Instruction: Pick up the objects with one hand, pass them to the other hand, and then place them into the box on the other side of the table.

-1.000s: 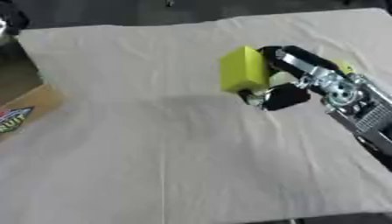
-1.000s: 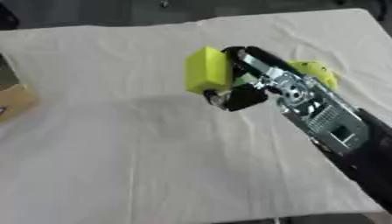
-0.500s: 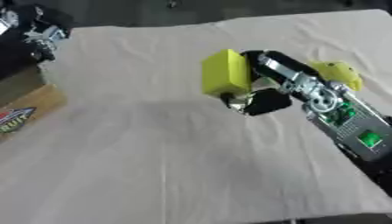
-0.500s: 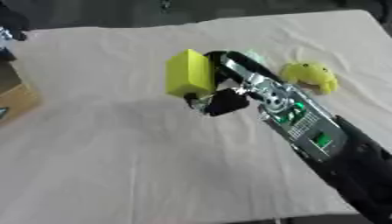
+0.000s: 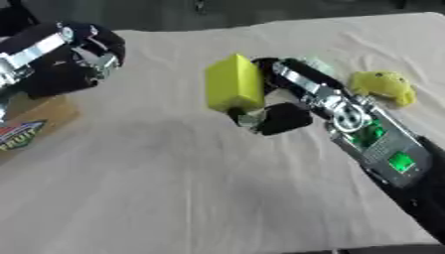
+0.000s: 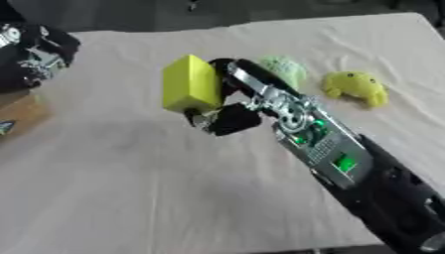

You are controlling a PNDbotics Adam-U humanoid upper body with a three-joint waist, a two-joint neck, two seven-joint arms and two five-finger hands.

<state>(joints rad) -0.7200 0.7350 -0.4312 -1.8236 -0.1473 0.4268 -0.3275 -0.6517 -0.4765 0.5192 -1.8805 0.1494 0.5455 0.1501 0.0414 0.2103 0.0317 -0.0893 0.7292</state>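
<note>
I'm holding the yellow rectangular block mid-frame w/ right hand pinching it; left hand upper left, can't tell fingers; brown cardboard box at left edge.

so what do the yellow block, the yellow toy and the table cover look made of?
Yellow block, in the right hand: matte, flat-faced, probably foam or plastic. Yellow toy: lumpy, soft-edged, likely rubber or plush; hard to tell. Table cover: beige cloth, judging by creases and wrinkles.
</note>
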